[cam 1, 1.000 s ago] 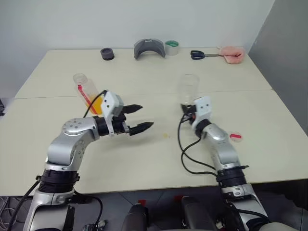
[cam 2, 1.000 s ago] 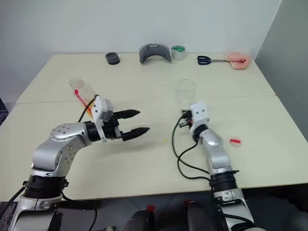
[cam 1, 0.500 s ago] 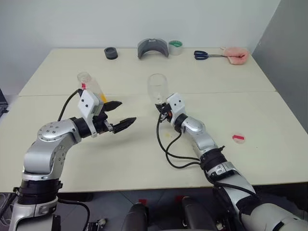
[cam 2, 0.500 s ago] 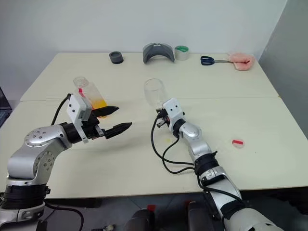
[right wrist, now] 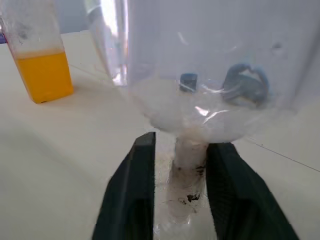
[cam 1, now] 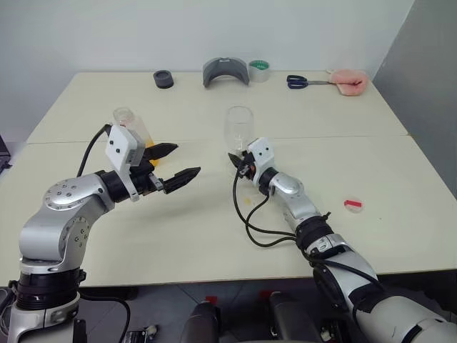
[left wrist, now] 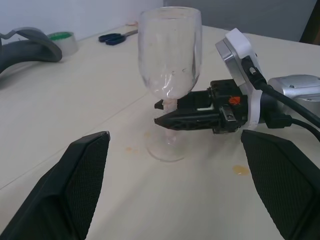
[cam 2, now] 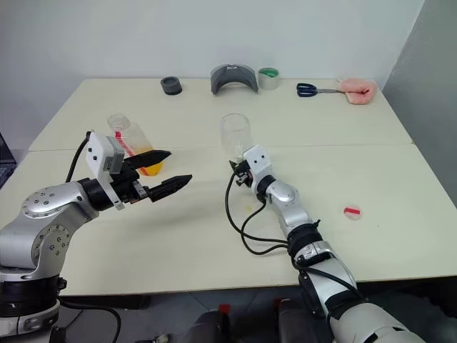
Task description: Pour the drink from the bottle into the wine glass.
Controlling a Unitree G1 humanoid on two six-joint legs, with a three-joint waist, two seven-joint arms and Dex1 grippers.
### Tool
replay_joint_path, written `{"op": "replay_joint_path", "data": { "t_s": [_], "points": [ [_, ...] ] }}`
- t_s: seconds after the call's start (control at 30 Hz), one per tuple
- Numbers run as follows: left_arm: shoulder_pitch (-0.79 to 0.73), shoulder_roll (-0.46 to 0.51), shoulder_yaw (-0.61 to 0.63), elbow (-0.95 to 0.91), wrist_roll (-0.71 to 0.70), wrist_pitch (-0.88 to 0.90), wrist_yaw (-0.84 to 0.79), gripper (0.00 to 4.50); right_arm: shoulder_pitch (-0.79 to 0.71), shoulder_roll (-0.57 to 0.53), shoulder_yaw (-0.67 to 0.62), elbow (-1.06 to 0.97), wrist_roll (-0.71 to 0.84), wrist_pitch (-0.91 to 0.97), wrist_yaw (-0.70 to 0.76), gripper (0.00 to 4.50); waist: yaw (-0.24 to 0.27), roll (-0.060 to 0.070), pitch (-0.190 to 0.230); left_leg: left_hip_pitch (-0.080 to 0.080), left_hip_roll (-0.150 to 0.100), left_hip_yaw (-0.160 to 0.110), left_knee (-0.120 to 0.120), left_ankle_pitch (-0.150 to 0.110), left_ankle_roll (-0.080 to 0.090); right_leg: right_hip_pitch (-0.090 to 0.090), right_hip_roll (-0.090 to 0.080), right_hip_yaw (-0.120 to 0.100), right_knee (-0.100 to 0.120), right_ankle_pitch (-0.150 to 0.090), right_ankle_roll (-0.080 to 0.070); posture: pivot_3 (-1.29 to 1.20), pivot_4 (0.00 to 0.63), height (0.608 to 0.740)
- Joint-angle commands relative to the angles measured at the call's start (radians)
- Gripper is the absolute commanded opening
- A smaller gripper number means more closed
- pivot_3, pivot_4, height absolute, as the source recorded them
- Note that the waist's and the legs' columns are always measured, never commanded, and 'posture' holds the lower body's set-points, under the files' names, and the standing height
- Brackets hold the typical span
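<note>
Glass-placing step: wine glass [cam 1: 238, 130] upright mid-table, right gripper [right wrist: 176, 187] jaws slackened either side of its stem, left gripper [cam 1: 176, 161] spread empty near the uncapped bottle [cam 2: 133, 144] of orange drink [right wrist: 45, 75]; next, grasp bottle.

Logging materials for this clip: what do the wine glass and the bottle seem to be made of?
Wine glass: clear glass or hard plastic, the look leaves it open; the table shows through its cloudy, smudged bowl. Bottle: likely thin clear plastic with a frosty upper wall; the orange drink shows through.
</note>
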Motion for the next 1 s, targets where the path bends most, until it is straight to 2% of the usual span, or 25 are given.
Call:
{"op": "replay_joint_path", "data": {
  "t_s": [0.03, 0.17, 0.2, 0.57, 0.83, 1.0],
  "points": [
    [-0.014, 0.014, 0.019, -0.046, -0.023, 0.001, 0.008, 4.50, -0.008, 0.008, -0.016, -0.030, 0.017, -0.001, 0.009, 2.94, 0.000, 0.000, 0.000, 0.000, 0.000, 0.000, 0.000, 0.000, 0.000, 0.000, 0.000, 0.000, 0.000, 0.000, 0.000, 0.00, 0.150, 0.740],
    [-0.019, 0.015, 0.015, -0.044, -0.020, -0.002, 0.004, 4.50, -0.004, 0.010, -0.015, -0.046, 0.020, 0.006, 0.017, 4.36, 0.000, 0.000, 0.000, 0.000, 0.000, 0.000, 0.000, 0.000, 0.000, 0.000, 0.000, 0.000, 0.000, 0.000, 0.000, 0.00, 0.150, 0.740],
    [-0.022, 0.014, 0.014, -0.041, -0.019, -0.003, 0.004, 4.50, -0.003, 0.010, -0.015, -0.049, 0.021, 0.009, 0.018, 4.46, 0.000, 0.000, 0.000, 0.000, 0.000, 0.000, 0.000, 0.000, 0.000, 0.000, 0.000, 0.000, 0.000, 0.000, 0.000, 0.00, 0.150, 0.740],
    [-0.050, 0.003, 0.013, -0.040, -0.023, -0.006, 0.008, 4.50, 0.050, -0.026, -0.018, -0.135, 0.042, 0.060, 0.068, 4.46, 0.000, 0.000, 0.000, 0.000, 0.000, 0.000, 0.000, 0.000, 0.000, 0.000, 0.000, 0.000, 0.000, 0.000, 0.000, 0.00, 0.150, 0.740],
    [-0.036, -0.008, 0.017, -0.045, -0.023, -0.008, 0.024, 4.50, 0.209, -0.091, 0.006, -0.381, 0.057, 0.212, 0.118, 4.46, 0.002, 0.000, 0.000, 0.000, 0.000, 0.000, 0.000, 0.000, 0.000, 0.000, 0.000, 0.000, 0.000, 0.000, 0.000, 0.00, 0.150, 0.740],
    [0.021, -0.045, 0.022, -0.040, 0.005, -0.018, 0.087, 4.50, 0.349, -0.159, 0.050, -0.631, 0.050, 0.314, 0.164, 4.46, 0.004, 0.000, 0.000, 0.000, 0.000, 0.000, 0.000, 0.000, 0.000, 0.000, 0.000, 0.000, 0.000, 0.000, 0.000, 0.00, 0.150, 0.740]
  ]
}}
